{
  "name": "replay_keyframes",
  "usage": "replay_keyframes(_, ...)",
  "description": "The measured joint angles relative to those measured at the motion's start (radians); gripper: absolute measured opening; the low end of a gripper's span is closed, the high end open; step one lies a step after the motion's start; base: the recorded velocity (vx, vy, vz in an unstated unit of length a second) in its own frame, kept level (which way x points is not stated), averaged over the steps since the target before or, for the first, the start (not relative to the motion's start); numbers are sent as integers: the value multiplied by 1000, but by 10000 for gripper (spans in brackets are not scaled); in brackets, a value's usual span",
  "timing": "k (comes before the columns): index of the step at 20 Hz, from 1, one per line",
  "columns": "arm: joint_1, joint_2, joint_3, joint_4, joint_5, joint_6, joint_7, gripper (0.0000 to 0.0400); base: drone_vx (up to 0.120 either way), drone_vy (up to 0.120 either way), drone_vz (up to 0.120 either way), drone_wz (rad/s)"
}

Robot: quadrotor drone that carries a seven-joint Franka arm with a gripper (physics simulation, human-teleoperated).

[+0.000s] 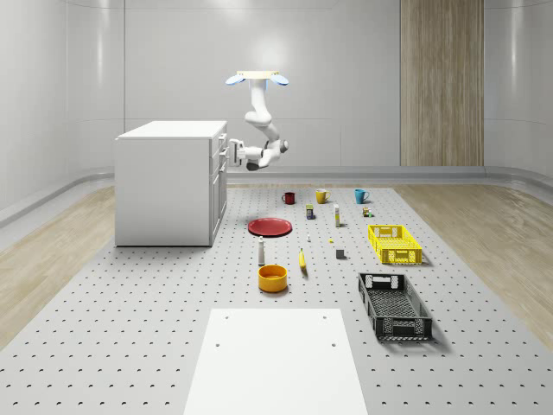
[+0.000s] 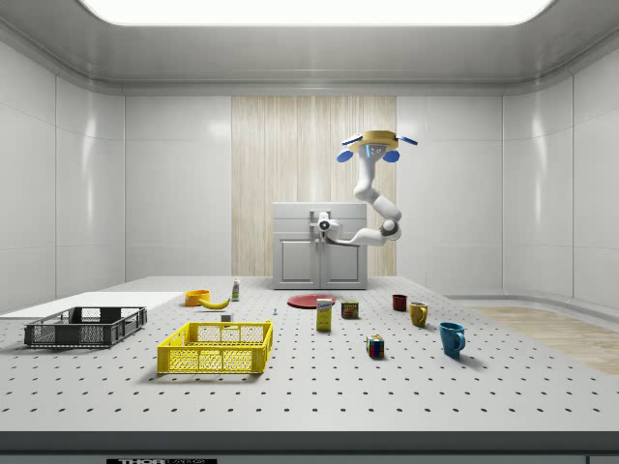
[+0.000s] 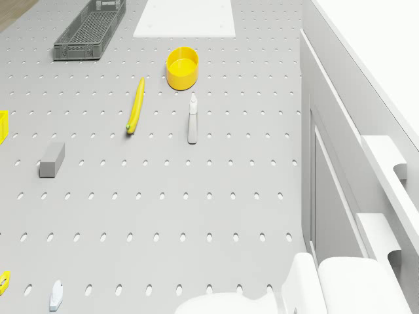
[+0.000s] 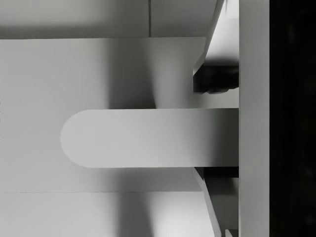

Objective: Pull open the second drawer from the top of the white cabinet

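A: How many of each do you count?
B: I see three mugs [image 1: 321, 196], two crates [image 1: 395, 244], both empty, one bowl [image 1: 272, 277].
A: The drone?
B: Drone [image 1: 257, 79] hovers beside the white cabinet [image 1: 168, 181]; fingers [image 4: 215, 79] straddle the second drawer's handle [image 4: 148, 138], grip unclear.

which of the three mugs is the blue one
The blue mug, at the right end of the mug row in the whole-scene view; the others are red and yellow.

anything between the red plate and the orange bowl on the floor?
Whole-scene view: a small white bottle stands between the red plate and the orange bowl; otherwise bare pegboard.
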Motion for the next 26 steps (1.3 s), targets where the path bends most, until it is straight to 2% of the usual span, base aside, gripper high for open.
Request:
replay_keyframes(1,-5,6,-4,-4,10,-8,-28,140,0,0,0,0)
replay_keyframes(3,-18,-1,-8,-5,1,-22,-14,124,0,0,0,0)
replay_keyframes(12,-65,-29,-39,-10,-60,-73,48,137,0,0,0,0)
replay_keyframes(13,-67,-18,-47,-16,-52,-81,-13,142,0,0,0,0)
replay_keyframes(17,-81,-27,-48,-13,-61,-94,18,118,0,0,0,0)
replay_keyframes(22,-99,-40,-66,-12,-96,-117,50,131,0,0,0,0)
replay_keyframes(23,-102,-31,-75,-18,-94,-123,2,147,0,0,0,0)
replay_keyframes(24,-104,-45,-73,-11,-109,-124,63,136,0,0,0,0)
replay_keyframes(26,-106,-49,-80,-11,-119,-127,64,137,0,0,0,0)
